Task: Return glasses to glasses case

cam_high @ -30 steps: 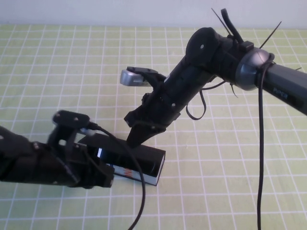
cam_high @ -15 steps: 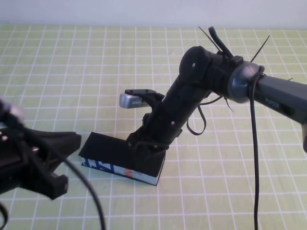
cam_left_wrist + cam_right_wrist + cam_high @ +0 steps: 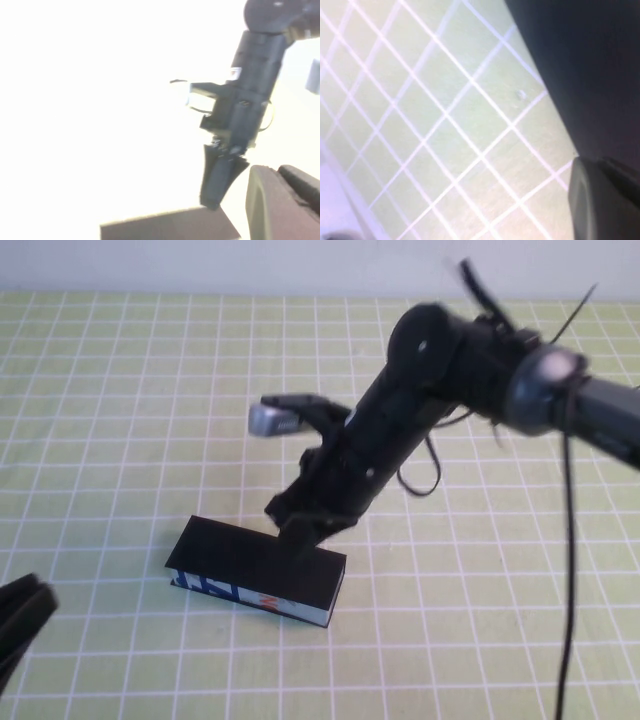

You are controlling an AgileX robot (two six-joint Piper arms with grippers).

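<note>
Up in the high view, glasses case (image 3: pixel 262 571) sits lid-down and closed on the green grid mat (image 3: pixel 120 390), near the front centre, white printed side with blue and orange marks facing the camera. Right gripper (image 3: pixel 300 536) comes down from the upper right, fingers pinched together with nothing between them, tip at or just above the case's flat black lid toward its right half; contact can't be confirmed from here. Silver wrist camera (image 3: pixel 272 418) sticks out of the arm above the case. Left gripper (image 3: pixel 22 615) is only a blurred black sliver at the lower left edge, well apart from the case; its fingers are closed. Glasses not visible anywhere, the case is closed. Left wrist view: heavily washed out, right gripper (image 3: pixel 216 186) seen side-on, pointing down with fingers together into a wedge, tip just at the back edge of the case lid (image 3: pixel 170 225). Both dark fingers (image 3: pixel 280 200) of the left gripper show at the lower right corner, closed together. Right wrist view: close on the mat (image 3: pixel 445 125), grid lines running diagonally, the black case surface (image 3: pixel 590 65) filling one side of the frame, right gripper's own finger (image 3: pixel 605 200) blurred in the corner right against that dark surface.
</note>
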